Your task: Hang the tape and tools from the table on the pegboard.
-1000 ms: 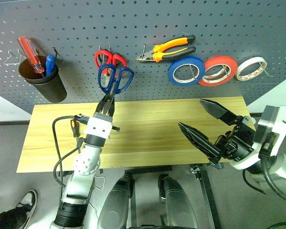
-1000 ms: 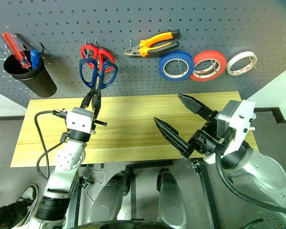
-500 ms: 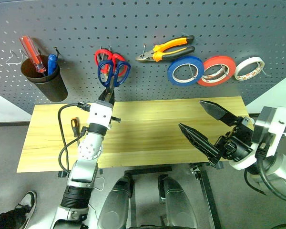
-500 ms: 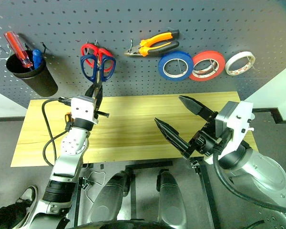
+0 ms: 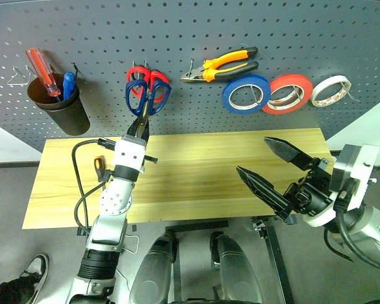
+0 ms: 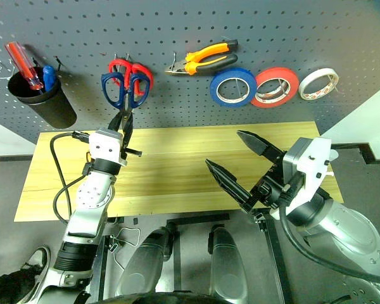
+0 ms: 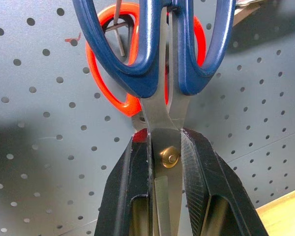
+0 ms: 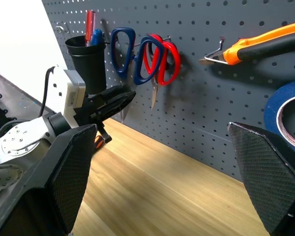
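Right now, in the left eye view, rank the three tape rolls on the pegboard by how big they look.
1. Blue tape and red-orange tape: look alike, so I won't rank them.
2. White tape: clearly smallest.

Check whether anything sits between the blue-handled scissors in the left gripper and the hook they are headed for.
The red-handled scissors already hang on the pegboard directly behind the blue-handled scissors held by the left gripper. Their red loops show through the blue ones, around that hook.
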{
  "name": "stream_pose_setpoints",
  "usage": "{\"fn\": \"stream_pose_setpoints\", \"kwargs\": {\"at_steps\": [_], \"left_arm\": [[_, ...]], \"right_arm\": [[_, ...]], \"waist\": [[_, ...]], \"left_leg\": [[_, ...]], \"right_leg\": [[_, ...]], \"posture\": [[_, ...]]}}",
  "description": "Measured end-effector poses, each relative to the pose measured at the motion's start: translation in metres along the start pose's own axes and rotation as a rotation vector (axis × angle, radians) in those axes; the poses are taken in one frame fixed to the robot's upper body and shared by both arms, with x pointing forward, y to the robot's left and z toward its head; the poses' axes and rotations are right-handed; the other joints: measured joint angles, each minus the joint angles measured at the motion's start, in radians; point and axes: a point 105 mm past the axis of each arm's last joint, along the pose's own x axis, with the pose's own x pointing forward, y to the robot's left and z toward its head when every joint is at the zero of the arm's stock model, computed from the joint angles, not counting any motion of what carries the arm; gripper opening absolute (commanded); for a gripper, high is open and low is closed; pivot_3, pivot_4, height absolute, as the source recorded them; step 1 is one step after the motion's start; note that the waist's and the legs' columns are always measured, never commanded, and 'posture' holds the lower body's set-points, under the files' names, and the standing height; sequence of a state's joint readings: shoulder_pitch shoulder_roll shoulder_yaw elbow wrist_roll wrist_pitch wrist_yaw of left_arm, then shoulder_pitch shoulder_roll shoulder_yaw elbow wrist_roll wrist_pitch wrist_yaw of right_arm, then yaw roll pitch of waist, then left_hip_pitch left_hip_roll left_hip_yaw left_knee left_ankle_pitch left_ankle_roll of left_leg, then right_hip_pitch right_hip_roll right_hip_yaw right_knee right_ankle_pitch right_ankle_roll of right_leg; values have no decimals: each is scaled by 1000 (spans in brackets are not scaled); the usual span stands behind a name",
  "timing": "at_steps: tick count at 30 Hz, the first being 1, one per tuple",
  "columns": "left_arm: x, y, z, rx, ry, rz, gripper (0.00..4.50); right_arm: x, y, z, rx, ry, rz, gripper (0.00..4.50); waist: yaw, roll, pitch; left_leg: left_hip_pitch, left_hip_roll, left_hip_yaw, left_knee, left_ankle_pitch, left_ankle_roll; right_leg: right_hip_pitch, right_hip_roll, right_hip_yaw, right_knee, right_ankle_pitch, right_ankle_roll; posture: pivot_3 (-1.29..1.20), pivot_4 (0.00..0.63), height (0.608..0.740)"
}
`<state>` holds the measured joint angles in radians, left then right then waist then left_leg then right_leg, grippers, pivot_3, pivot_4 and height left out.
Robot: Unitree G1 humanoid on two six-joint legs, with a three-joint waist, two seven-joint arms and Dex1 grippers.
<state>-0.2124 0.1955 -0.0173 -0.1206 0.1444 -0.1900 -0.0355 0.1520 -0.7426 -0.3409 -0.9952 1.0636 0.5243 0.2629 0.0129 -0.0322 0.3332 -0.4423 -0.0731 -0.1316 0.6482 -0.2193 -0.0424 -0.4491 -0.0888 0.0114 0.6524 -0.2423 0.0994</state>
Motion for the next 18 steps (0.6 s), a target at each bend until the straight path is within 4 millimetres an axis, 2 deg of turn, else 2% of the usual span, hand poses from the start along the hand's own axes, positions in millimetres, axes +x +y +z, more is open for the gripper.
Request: {"fn": "stream_pose_setpoints", "kwargs": {"at_steps": [11, 18], "left_arm": [[13, 12, -10, 8, 25, 47, 509], [26, 21, -27, 26, 68, 89, 505]], "right_arm": [[-2, 0, -5, 13, 25, -11, 4500], [-3, -1, -6, 13, 32, -19, 4500]], "waist": [[-1, 0, 0], [-2, 0, 0]], "left_leg": [[0, 0, 0, 1, 0, 0], [1, 0, 1, 2, 0, 0]], "right_leg": [[0, 0, 0, 1, 0, 0], [0, 1, 0, 2, 0, 0]], "posture": [[1, 316, 711], [-6, 316, 711]]}}
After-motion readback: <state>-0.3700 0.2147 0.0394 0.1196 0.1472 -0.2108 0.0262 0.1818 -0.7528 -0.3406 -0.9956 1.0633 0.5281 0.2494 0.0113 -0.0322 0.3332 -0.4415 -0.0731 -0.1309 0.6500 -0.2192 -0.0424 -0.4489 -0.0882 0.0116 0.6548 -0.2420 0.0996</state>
